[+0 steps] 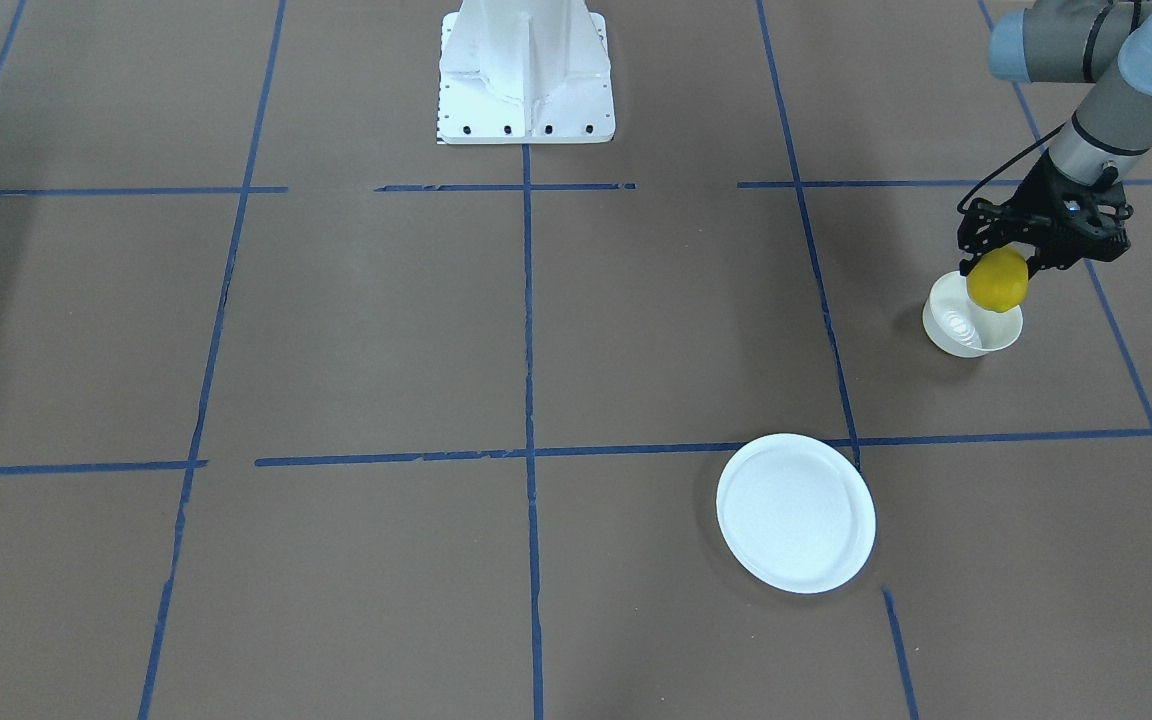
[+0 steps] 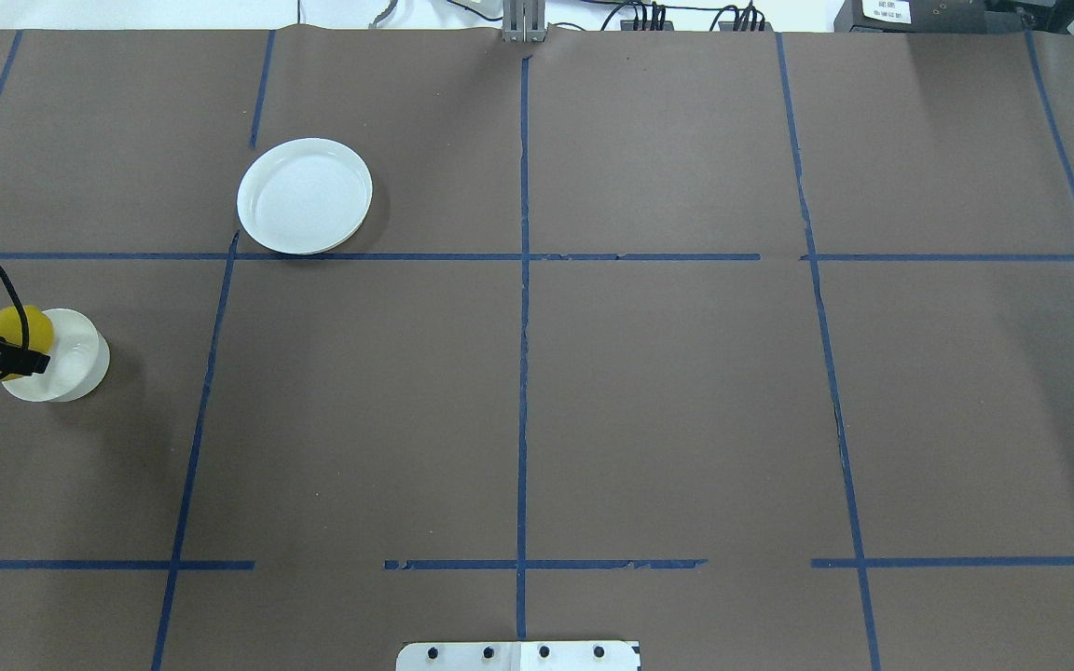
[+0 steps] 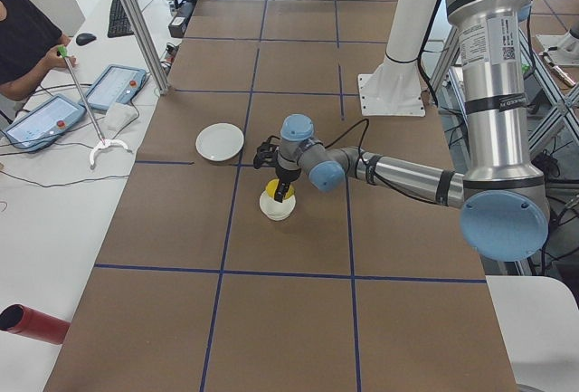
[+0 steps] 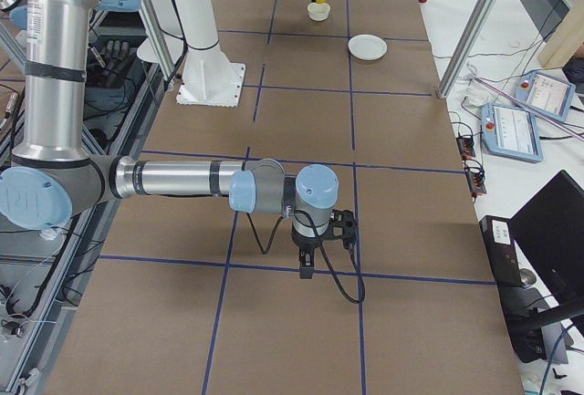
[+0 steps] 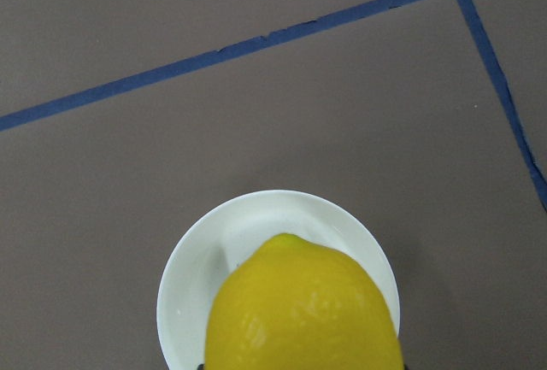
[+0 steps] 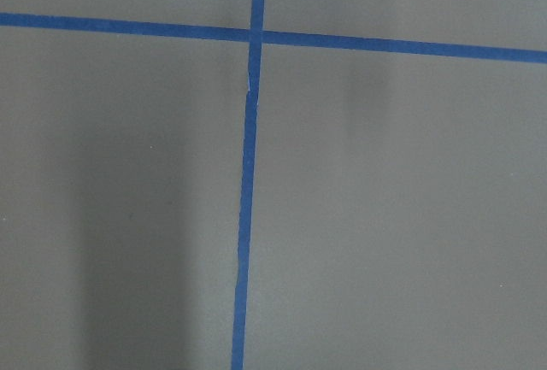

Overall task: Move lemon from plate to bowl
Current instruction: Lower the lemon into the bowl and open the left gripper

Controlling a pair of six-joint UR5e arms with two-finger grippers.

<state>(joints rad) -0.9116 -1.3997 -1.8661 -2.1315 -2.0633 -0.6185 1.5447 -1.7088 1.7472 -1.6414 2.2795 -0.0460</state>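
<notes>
My left gripper is shut on the lemon, a bright yellow oval fruit, and holds it just above the bowl, a small deep white bowl. In the left wrist view the lemon hangs over the bowl, which has nothing in it. The overhead view shows the lemon over the bowl's left rim. The plate, wide, flat and white, lies bare, away from the bowl. My right gripper hangs low over the table far from all this; it is open.
The brown table cover carries a grid of blue tape lines. The robot's white base stands at the table's edge. An operator's side table with tablets and a red cylinder lies beyond the table's far edge.
</notes>
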